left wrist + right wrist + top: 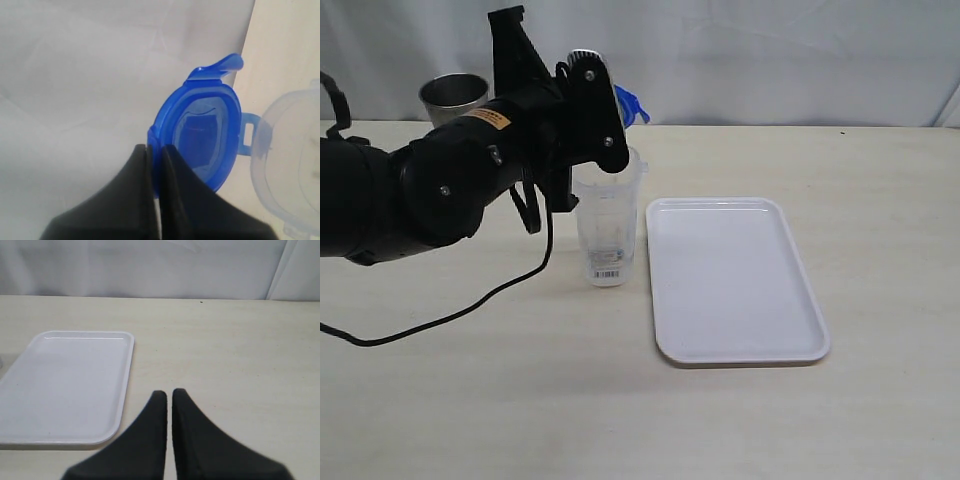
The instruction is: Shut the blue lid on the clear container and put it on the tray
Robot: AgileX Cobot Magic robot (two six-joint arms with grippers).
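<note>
The blue lid point(200, 135) hangs in the air, its edge pinched between the fingers of my left gripper point(155, 147), which is shut on it. The lid's underside faces the left wrist camera, with one flap sticking out. In the exterior view the lid point(629, 104) peeks out behind the left gripper point(615, 112), just above the rim of the clear container point(610, 230). The container stands upright on the table, barcode label near its base; its rim point(292, 165) shows beside the lid. The white tray point(735, 280) lies just right of it. My right gripper point(169, 392) is shut on nothing, near the tray point(65, 385).
A grey steel cup point(453, 97) stands at the back left, behind the left arm. A black cable point(470, 305) trails from that arm across the table. A white curtain backs the table. The right arm is out of the exterior view.
</note>
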